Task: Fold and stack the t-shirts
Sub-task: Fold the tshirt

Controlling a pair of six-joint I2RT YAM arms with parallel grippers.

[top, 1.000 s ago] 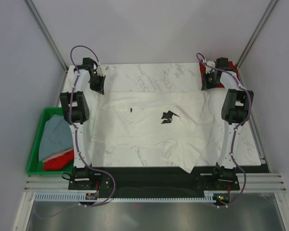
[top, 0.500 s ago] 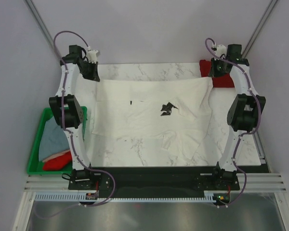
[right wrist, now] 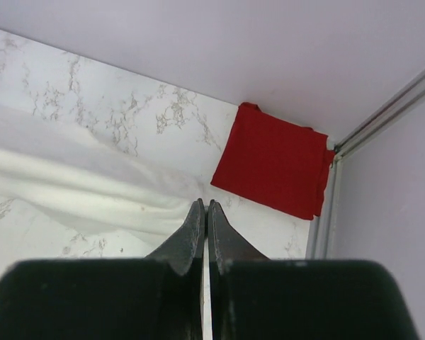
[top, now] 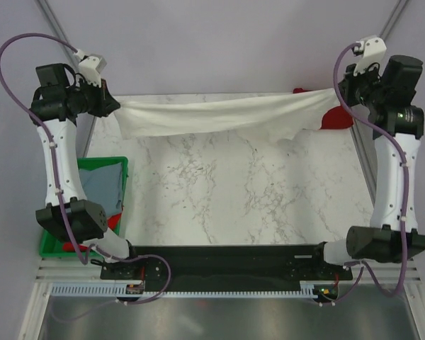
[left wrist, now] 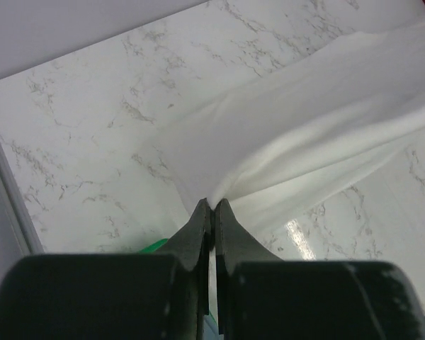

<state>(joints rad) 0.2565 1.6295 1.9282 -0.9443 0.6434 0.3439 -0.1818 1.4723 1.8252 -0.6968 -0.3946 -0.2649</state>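
- Green crate (top: 106, 161) at far left holds a grey-blue shirt (top: 99, 188), probably waiting its turn.
- Left fingers (left wrist: 197, 237) are pressed together, pinching one end of the white shirt (top: 219, 113).
- It hangs stretched above the desk's (top: 234, 191) far edge, likely to spread it flat for folding.
- Right fingers (right wrist: 191, 234) are pressed together on the other end.
- Red shirt (right wrist: 273, 166) lies folded in the far right corner, seemingly starting the stack.
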